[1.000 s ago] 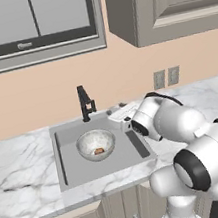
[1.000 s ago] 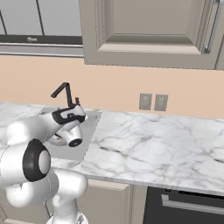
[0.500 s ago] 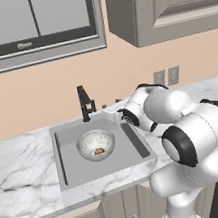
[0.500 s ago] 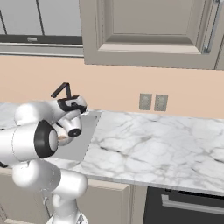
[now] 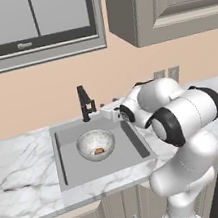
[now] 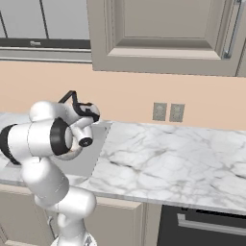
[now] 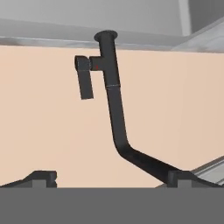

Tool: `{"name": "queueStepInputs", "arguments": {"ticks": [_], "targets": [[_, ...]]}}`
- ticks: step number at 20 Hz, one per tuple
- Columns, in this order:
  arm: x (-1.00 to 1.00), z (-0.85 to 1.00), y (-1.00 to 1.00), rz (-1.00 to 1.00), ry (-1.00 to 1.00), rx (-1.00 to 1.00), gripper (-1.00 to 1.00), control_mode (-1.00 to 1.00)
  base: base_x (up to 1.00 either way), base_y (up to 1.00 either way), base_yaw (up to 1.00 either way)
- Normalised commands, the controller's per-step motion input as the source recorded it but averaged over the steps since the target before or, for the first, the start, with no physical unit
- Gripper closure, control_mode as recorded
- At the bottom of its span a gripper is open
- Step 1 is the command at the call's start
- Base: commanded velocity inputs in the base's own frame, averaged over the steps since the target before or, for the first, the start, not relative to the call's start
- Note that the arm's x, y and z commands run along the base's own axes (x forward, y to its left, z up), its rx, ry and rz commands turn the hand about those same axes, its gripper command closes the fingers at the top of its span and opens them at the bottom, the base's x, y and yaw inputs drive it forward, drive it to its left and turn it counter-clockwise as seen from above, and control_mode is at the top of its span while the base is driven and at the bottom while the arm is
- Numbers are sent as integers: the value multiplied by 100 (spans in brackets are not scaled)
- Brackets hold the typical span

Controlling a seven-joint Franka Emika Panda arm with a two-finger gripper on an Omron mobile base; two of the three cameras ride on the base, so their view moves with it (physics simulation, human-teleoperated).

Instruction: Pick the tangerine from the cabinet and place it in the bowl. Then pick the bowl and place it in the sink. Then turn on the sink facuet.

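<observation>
Heading: we judge the tap step is in hand
sink (image 5: 73, 170): holds the bowl, so that placing looks done
bowl (image 5: 95, 145): on the basin floor, tangerine (image 5: 99, 151) inside
faucet (image 5: 84, 103): behind the basin, off
gripper (image 5: 112, 112): empty, fingers spread wide, just beside the faucet to reach its handle

On my screens the sink (image 5: 71, 171) is flat grey, set into a white worktop (image 5: 25, 197) veined with grey marble, and the sink facuet (image 5: 85, 103) is black against a peach wall (image 5: 38, 98). I see the bowl (image 5: 95, 145) as mottled, glossy whitish-grey, with the orange-brown tangerine (image 5: 99, 151) inside it. The cupboard doors (image 6: 158, 33) above are beige-grey, and the wall sockets (image 6: 168, 112) are grey.
</observation>
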Motion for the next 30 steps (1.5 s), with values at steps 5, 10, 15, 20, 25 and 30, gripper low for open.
{"name": "queueStepInputs", "arguments": {"ticks": [5,10,15,20,25,30], "targets": [[37,-19,4,0,0,-1,-100,-100,0,0,0],[26,-7,13,0,0,-2,-100,-100,0,0,0],[18,-6,17,0,0,-3,-100,-100,0,0,0],[41,-6,0,0,0,0,-100,-100,0,0,0],[37,-17,0,0,0,-1,-100,-100,0,0,0],[21,-25,3,0,0,-1,-100,-100,0,0,0]]}}
